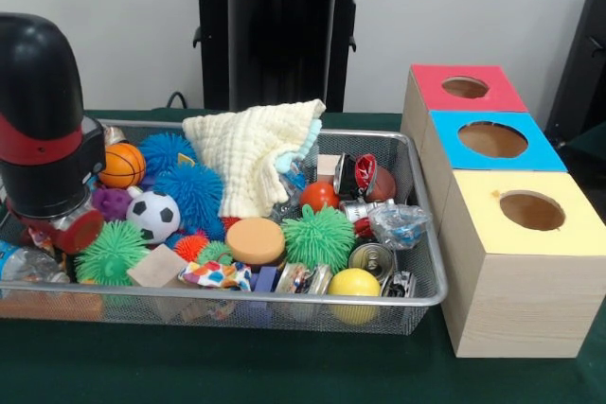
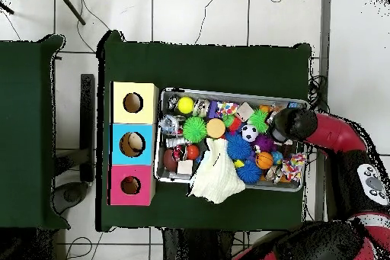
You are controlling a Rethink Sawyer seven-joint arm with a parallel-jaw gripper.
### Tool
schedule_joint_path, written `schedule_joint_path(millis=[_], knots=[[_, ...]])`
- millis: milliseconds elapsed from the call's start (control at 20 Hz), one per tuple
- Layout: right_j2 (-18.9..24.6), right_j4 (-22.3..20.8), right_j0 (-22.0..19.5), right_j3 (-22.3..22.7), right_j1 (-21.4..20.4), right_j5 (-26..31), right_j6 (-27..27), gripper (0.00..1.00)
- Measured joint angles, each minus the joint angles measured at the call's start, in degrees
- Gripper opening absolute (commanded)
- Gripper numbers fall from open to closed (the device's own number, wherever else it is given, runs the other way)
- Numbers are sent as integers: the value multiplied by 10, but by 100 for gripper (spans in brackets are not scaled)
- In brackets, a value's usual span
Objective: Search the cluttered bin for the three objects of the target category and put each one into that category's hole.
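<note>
Three wooden boxes sit right of the wire bin (image 1: 417, 295) on the green table (image 1: 237, 366): yellow-topped box (image 1: 525, 210) nearest, then blue (image 1: 492, 141), red (image 1: 466, 88) furthest. Bin's packed w/ stuff: yellow ball (image 1: 354, 283) up front, green spiky ball (image 1: 318, 237) mid, cream cloth (image 1: 248, 153) draped at back. Arm (image 1: 40, 115) is over bin's left end; gripper down among the toys, can't tell if open.

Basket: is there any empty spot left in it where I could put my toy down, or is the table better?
The wire basket is packed: balls, spiky toys and a cream cloth cover its floor, and the arm hangs over one end. Bare room is on the green tablecloth: the strip in front of the basket and beside the yellow-topped box.
</note>
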Motion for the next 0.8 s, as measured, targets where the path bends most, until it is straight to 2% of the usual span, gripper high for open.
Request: schedule_joint_path(millis=[150, 450, 800], knots=[[0, -14, 7, 8, -12, 0, 0, 0], [0, -42, 49, 40, -83, 0, 0, 0], [0, -43, 94, 46, -167, 23, 0, 0]])
